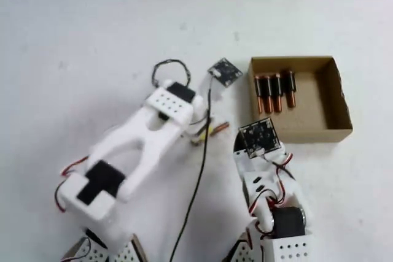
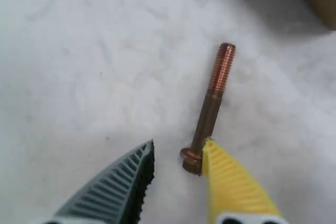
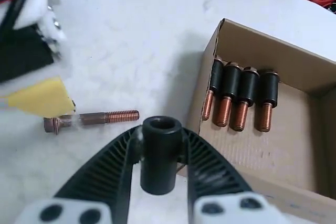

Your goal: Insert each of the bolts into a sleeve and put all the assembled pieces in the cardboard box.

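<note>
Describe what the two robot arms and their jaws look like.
Both the left arm and right arm are white plastic shells with black motor blocks, perforated panels and red wiring. Each wrist carries a small black square circuit board; a black cable trails from the left one. Left jaws are ribbed, one grey, one yellow; right jaws are both black, ribbed.

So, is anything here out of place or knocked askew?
Nothing looks damaged or spilled. One bolt lies loose on the table by the yellow finger of the left gripper, while four assembled pieces lie in a row in the cardboard box. The right gripper holds an empty sleeve.
</note>
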You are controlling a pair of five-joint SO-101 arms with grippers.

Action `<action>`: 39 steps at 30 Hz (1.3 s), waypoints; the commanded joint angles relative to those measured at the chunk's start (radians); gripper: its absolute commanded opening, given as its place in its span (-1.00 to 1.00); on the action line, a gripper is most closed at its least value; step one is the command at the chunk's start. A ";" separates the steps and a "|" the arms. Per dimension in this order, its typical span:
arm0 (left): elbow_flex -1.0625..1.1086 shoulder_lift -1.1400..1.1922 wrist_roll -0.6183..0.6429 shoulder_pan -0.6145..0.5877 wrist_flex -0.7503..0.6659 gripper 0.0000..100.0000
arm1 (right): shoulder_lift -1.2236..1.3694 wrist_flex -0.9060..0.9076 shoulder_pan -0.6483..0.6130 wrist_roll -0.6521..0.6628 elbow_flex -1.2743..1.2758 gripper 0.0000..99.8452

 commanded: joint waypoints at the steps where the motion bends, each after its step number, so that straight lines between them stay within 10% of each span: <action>1: -0.100 0.051 -0.054 0.041 0.006 -0.65 | -0.012 -0.030 0.010 -0.009 -0.011 -0.97; 39: -0.123 0.171 -0.183 0.007 0.009 -0.95 | -0.012 -0.030 0.007 -0.003 0.002 -0.96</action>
